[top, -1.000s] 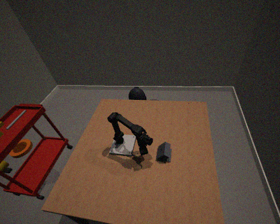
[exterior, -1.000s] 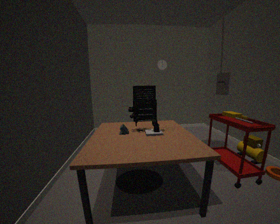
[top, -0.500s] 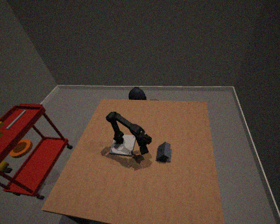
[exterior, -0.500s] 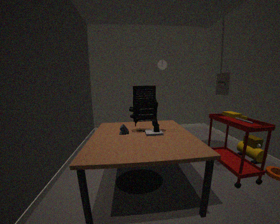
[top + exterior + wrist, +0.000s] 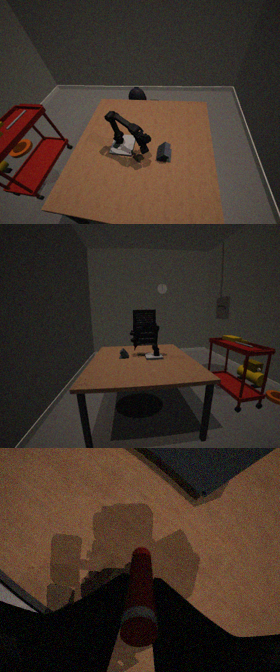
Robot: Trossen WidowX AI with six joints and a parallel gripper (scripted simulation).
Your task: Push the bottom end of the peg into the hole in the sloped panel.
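The dark red peg [image 5: 139,634] with a grey band runs between the fingertips in the wrist view; its near end looks round. My gripper [image 5: 142,580] [image 5: 135,347] is shut on it and holds it above the table. The far end of the peg points down at the table, over the arm's shadow. The dark grey sloped panel [image 5: 164,151] [image 5: 124,354] stands a short way from the gripper, on the side away from the arm's base. A corner of its dark block [image 5: 215,465] shows at the top of the wrist view. Its hole cannot be made out.
The arm's pale base plate [image 5: 128,140] [image 5: 154,357] sits on the wooden table [image 5: 178,124] [image 5: 140,375]. A red cart [image 5: 39,165] [image 5: 229,383] stands on the floor beside the table. A black chair [image 5: 144,314] is behind the arm in the exterior view.
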